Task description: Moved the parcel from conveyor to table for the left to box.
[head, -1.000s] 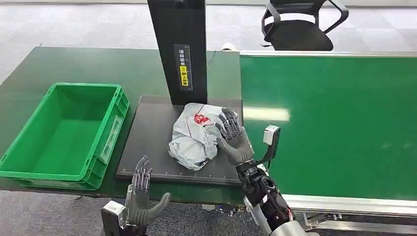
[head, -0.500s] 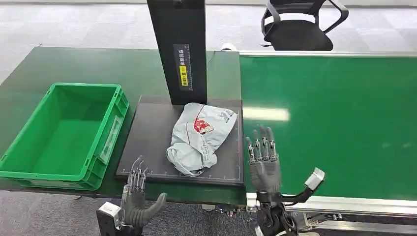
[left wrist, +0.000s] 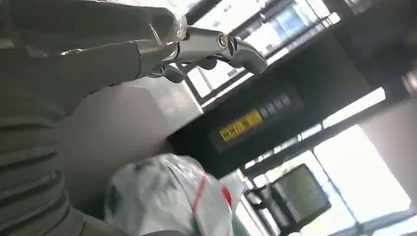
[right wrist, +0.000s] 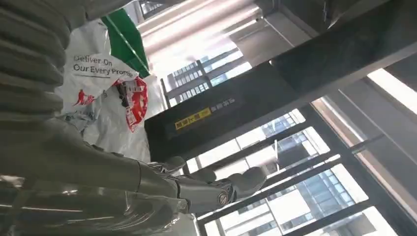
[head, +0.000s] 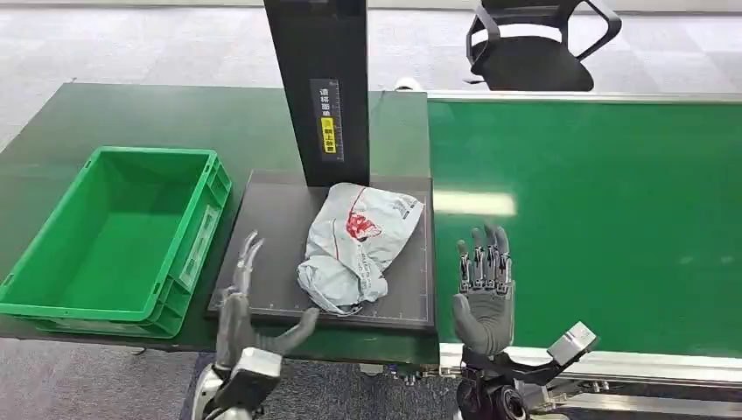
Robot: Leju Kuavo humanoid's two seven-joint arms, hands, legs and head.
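The parcel [head: 354, 245], a crumpled grey plastic mailer with a red logo, lies on the dark scale plate [head: 262, 254] in front of the black post [head: 319, 87]. It also shows close up as the parcel [left wrist: 167, 201] in the left wrist view and the parcel [right wrist: 105, 98] in the right wrist view. My right hand [head: 484, 293] stands open at the conveyor's near edge, a little right of the parcel and apart from it. My left hand [head: 249, 315] is open at the plate's near left corner, fingers raised, holding nothing. The green crate [head: 118, 241] at the left is empty.
The green conveyor belt [head: 595, 210] covers the right half, with a metal rail [head: 612, 360] along its near edge. The dark green table [head: 175, 118] carries the crate and the scale. A black office chair [head: 534, 44] stands behind the belt.
My right hand drew back to the right, onto the conveyor's near edge. My left hand has risen and moved towards the plate's corner. The parcel lies still.
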